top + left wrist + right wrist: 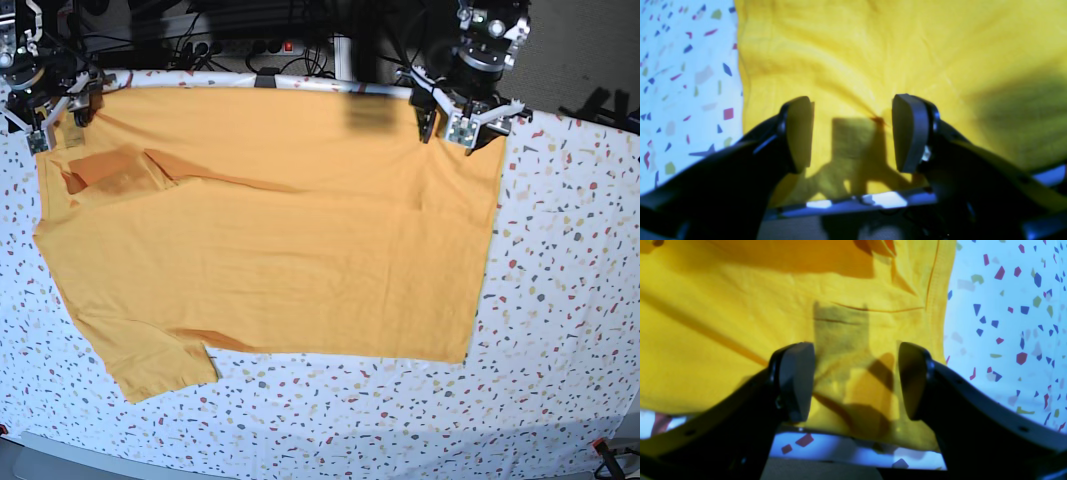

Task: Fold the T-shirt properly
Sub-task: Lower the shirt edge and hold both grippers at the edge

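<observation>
The orange-yellow T-shirt lies spread flat on the speckled table, hem to the right and sleeves to the left. The far-left sleeve is folded onto the body. No black marks show. My left gripper is open over the shirt's far right corner; in the left wrist view it straddles puckered cloth without holding it. My right gripper is open over the far left corner; in the right wrist view it hovers above a stitched edge of the shirt.
The white table cover with coloured flecks shows around the shirt, and beside it in both wrist views. The table's far edge rail runs just behind both grippers. Cables and a power strip lie beyond it.
</observation>
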`<state>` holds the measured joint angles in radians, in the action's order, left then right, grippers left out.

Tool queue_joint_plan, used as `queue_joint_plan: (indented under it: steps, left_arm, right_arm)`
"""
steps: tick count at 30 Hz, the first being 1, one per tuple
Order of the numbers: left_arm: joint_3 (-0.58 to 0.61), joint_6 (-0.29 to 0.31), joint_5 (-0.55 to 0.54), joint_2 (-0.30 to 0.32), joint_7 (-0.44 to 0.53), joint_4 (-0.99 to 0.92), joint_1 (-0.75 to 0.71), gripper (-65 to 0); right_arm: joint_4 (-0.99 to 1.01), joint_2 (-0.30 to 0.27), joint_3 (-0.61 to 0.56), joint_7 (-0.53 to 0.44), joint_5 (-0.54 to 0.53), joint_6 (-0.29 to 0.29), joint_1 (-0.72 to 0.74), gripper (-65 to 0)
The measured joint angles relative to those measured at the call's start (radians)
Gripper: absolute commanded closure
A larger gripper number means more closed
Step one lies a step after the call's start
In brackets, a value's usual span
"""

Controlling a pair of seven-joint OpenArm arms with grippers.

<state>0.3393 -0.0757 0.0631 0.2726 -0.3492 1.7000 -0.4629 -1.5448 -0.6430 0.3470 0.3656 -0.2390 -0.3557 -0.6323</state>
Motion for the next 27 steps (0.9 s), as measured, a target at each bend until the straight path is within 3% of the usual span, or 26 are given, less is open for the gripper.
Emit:
queue_joint_plan:
  steps: [27]
  left_arm:
    - [0.001, -0.022, 0.042, -0.002, -0.034, 0.017, -0.003, -37.1]
  right_arm:
    - [-0.069, -0.006, 0.007, 0.060, 0.009, 0.000, -0.044, -39.0]
